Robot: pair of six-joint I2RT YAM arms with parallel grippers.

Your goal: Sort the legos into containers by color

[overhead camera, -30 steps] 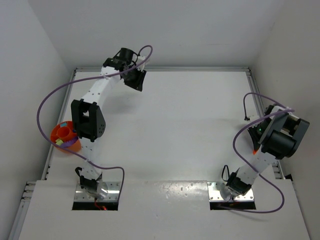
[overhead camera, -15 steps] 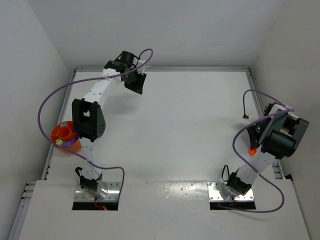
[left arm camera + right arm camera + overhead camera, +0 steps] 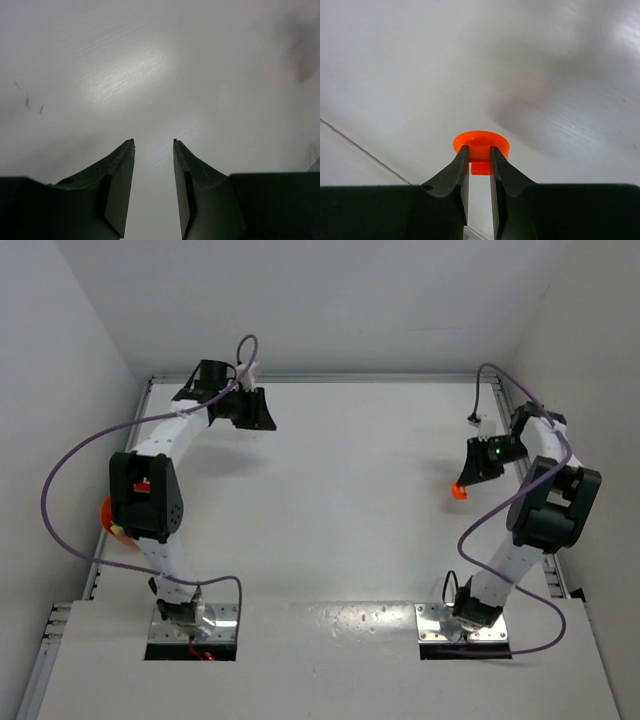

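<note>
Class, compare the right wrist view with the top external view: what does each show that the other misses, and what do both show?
Only the right wrist view: the right tool pinches a small tab of the round orange plastic piece. Only the top external view: the left arm, its left tool, and the round orange bowl half hidden behind that arm. Both: the right tool shut on that orange piece above the white table.
</note>
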